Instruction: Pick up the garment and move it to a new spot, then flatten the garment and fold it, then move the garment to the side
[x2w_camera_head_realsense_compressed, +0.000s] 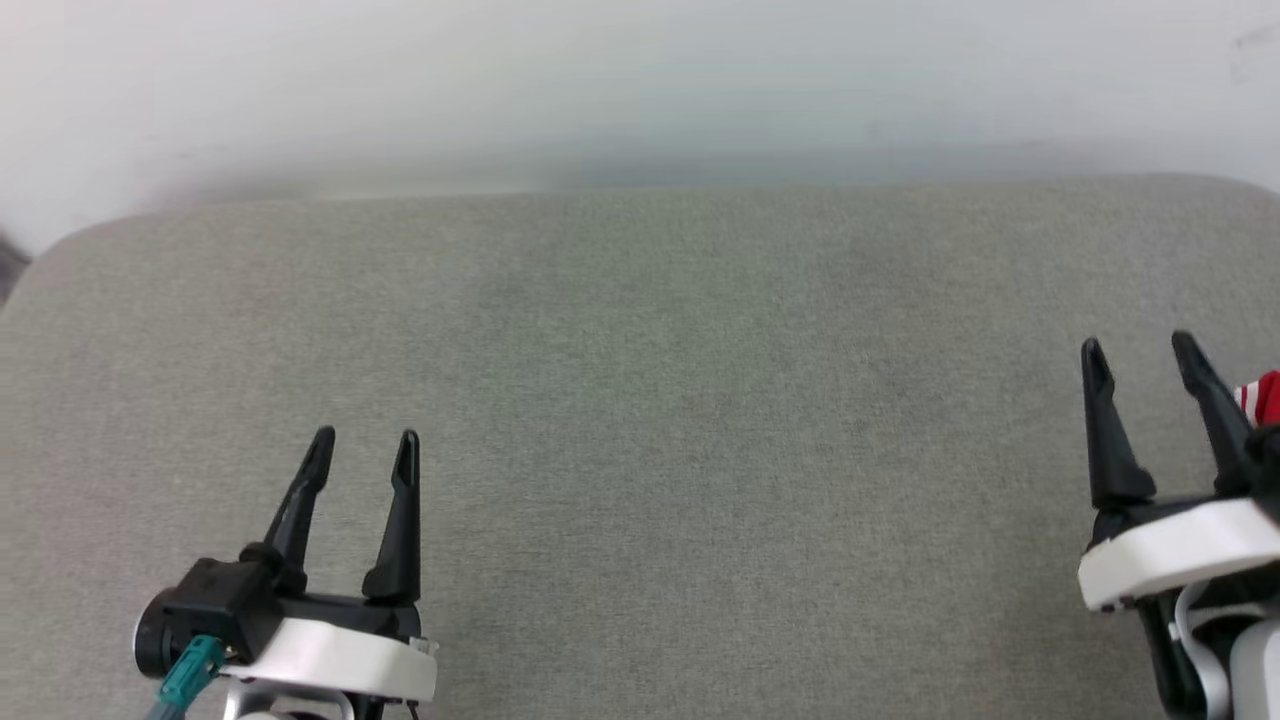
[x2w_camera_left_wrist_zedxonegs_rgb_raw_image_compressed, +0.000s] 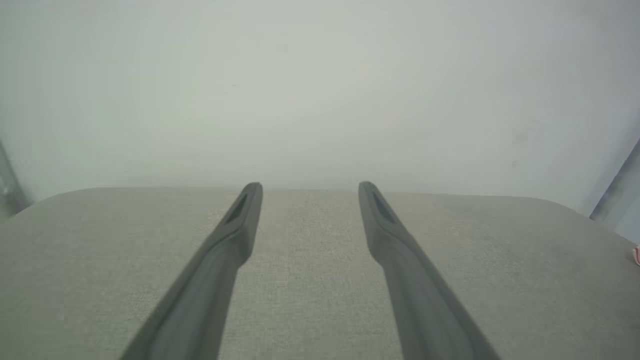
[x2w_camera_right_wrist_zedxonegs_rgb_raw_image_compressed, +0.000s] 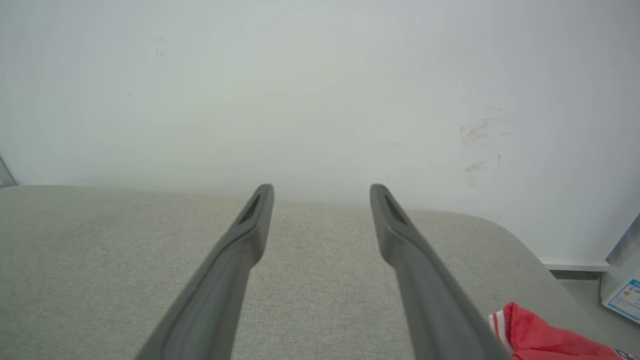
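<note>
left gripper (x2w_camera_head_realsense_compressed: 366, 435), right gripper (x2w_camera_head_realsense_compressed: 1138, 342) hovering open over grey table (x2w_camera_head_realsense_compressed: 640, 400), white wall (x2w_camera_head_realsense_compressed: 640, 90) behind — red garment (x2w_camera_head_realsense_compressed: 1265, 397) lying just beside right gripper

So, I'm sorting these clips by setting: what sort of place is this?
Probably an indoor test room: a grey fabric-covered table with rounded corners stands before a plain white wall, and a red garment lies near its right end.

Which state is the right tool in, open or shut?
Open: the right tool has its two dark fingers well apart, bare grey surface between them, nothing gripped.
</note>
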